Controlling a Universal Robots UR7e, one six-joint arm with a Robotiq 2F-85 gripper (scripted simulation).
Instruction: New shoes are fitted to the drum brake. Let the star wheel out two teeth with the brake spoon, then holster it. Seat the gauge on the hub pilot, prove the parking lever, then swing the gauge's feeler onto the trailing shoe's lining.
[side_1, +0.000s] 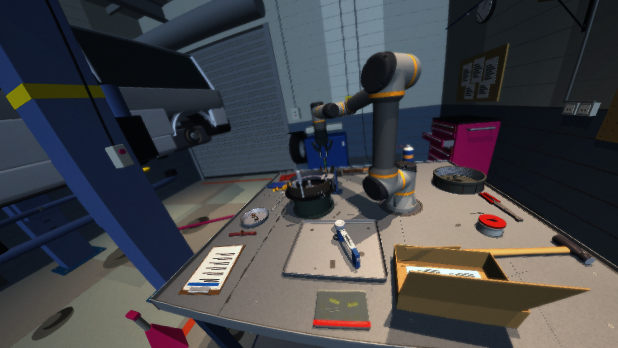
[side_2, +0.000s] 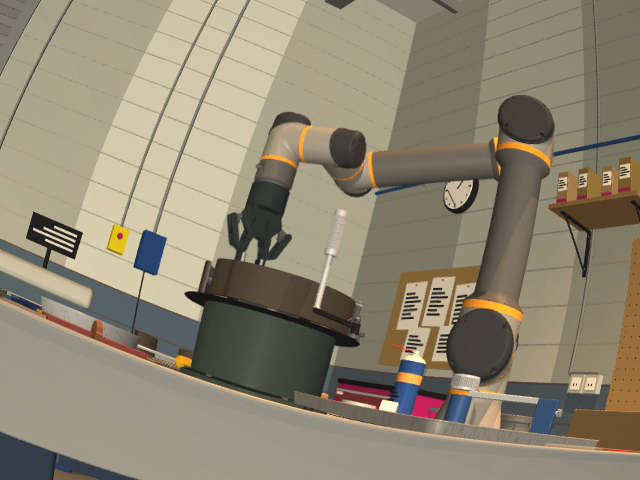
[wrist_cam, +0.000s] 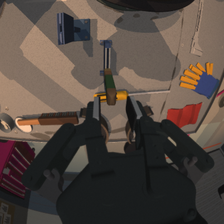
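Observation:
The brake spoon, with its green and brown handle, stands upright in a blue holster on the bench just behind the drum brake, and my gripper hangs right above its handle end. The gripper is open and holds nothing. In the second side camera it is low over the far rim of the brake. The parking lever rises from the brake's near side with a knurled silver grip. The blue gauge lies on the grey tray in front of the brake.
The open cardboard box takes the bench's near right. A hammer, a red tape reel and a round pan lie to the right. A wire brush, gloves and a red rag lie behind the brake.

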